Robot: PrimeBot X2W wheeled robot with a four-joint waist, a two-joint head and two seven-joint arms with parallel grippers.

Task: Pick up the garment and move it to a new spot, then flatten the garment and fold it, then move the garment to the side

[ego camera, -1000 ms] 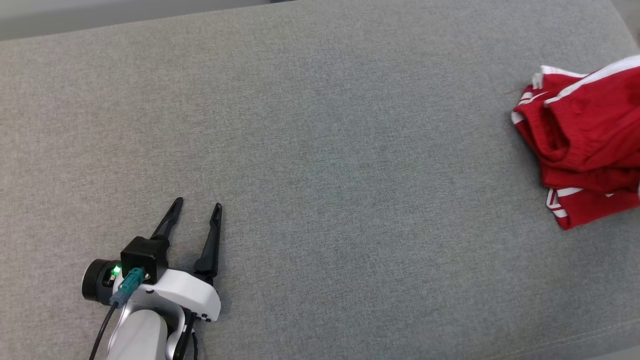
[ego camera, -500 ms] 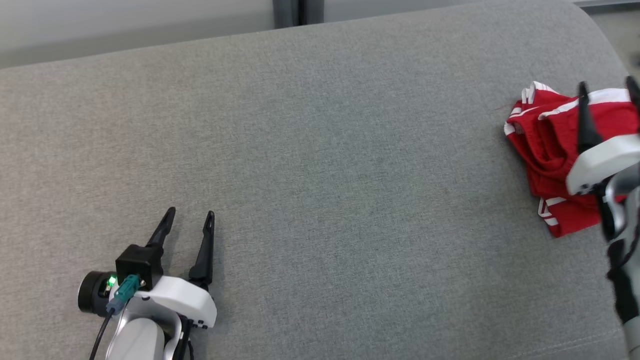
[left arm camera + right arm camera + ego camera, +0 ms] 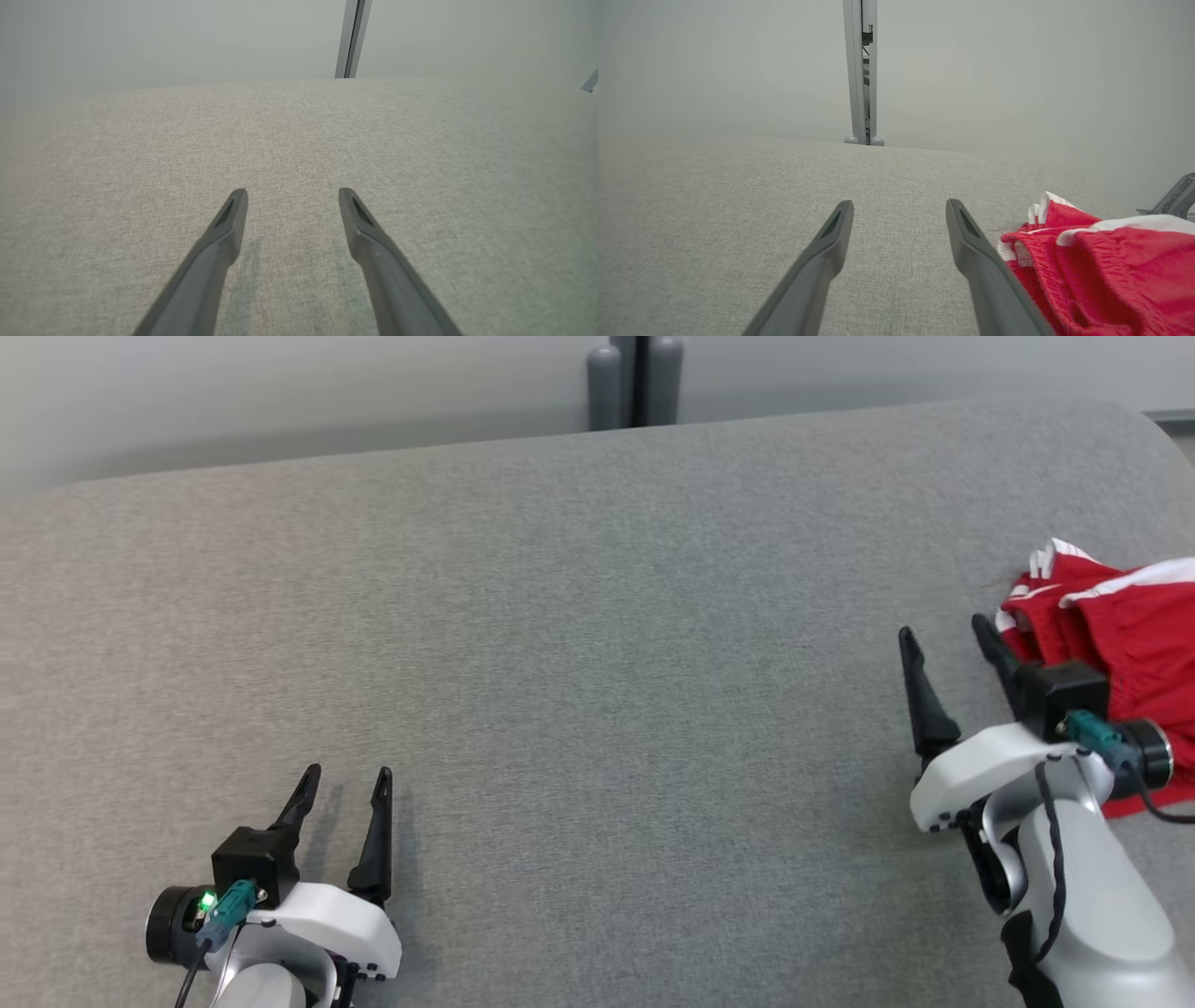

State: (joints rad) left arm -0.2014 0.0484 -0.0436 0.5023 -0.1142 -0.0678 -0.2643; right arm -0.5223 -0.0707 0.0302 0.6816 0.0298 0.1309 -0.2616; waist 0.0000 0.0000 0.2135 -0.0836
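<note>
The garment (image 3: 1130, 625), red with white stripes, lies bunched at the right edge of the grey cushion (image 3: 597, 644). My right gripper (image 3: 943, 627) stands open just left of it, nothing between its fingers. In the right wrist view the garment (image 3: 1101, 270) sits right beside the right finger (image 3: 971, 247), and the right gripper (image 3: 899, 204) points over bare fabric. My left gripper (image 3: 346, 772) rests open at the lower left, far from the cloth. The left wrist view has the left gripper (image 3: 293, 191) open over plain grey fabric.
A pale wall rises behind the cushion, with a grey vertical post (image 3: 635, 383) at its far edge, also in the right wrist view as the post (image 3: 861, 70). The cushion's right end curves down past the garment.
The camera tilted up, shifting the picture down. My right arm came into view, opened its fingers and drew back left and toward me, off the garment, which stays bunched at the right. The left gripper moved slightly and rose a little.
</note>
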